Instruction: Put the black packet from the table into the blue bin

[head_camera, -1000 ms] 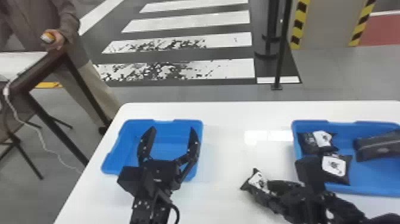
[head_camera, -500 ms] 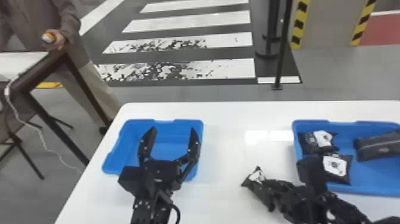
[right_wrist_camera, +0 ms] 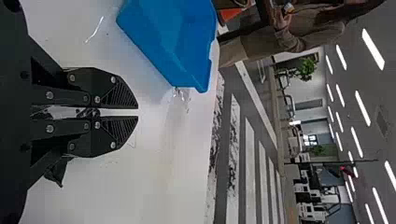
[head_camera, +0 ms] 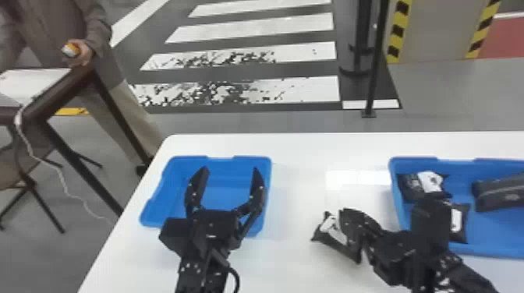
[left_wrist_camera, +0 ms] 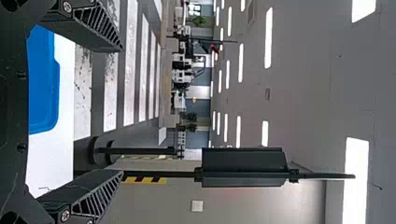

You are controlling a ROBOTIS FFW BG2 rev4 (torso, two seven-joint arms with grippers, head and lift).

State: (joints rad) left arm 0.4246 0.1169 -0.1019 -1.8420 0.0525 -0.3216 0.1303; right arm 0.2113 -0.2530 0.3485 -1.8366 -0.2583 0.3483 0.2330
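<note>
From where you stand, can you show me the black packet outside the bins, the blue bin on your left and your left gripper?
Black packet (head_camera: 333,230), head view: on its white label.
Left blue bin (head_camera: 223,195), head view: on its inside floor.
Left gripper (head_camera: 230,171), head view: midway between its fingertips.

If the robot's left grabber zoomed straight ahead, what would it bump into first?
The way ahead of the left gripper looks free, out over the left blue bin toward the floor stripes. Its height is hard to judge, so it might brush the bin's far rim first.
</note>
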